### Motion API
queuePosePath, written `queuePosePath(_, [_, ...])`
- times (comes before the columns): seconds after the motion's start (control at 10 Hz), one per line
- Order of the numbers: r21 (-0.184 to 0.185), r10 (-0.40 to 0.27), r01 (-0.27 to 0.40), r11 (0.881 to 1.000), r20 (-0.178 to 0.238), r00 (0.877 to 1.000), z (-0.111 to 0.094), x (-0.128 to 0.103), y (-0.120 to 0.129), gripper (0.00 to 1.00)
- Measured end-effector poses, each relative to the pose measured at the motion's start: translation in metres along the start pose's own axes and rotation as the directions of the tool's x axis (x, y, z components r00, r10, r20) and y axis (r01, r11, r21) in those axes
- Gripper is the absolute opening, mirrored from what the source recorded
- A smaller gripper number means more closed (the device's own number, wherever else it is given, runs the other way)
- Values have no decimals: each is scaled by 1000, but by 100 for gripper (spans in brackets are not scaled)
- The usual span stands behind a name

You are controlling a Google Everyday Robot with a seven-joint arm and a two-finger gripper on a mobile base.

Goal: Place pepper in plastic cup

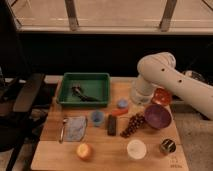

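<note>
The pepper (119, 112), slim and red-orange, is held in my gripper above the wooden table near its middle, just right of the light-blue plastic cup (97, 117). The cup stands upright, and I can see inside it. My white arm reaches in from the right. Its gripper end (136, 98) hangs above the table between the pepper and the red bowl (162, 96), a little right of and behind the pepper. It is holding the pepper.
A green tray (102, 79) with utensils is at back left. A blue lid (122, 103), dark bar (111, 125), grapes (132, 125), purple bowl (158, 116), cream cup (136, 148), metal tin (167, 146), orange fruit (83, 150) and blue cloth (76, 126) crowd the table.
</note>
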Motion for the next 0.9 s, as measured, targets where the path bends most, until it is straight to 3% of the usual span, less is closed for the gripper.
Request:
queuePosePath(0.6, [3,-5,5,1000,-5,1000,-1,1,-2,10])
queuePosePath(0.9, [-33,-65,64,997,-29,997,7,-9,-25,10])
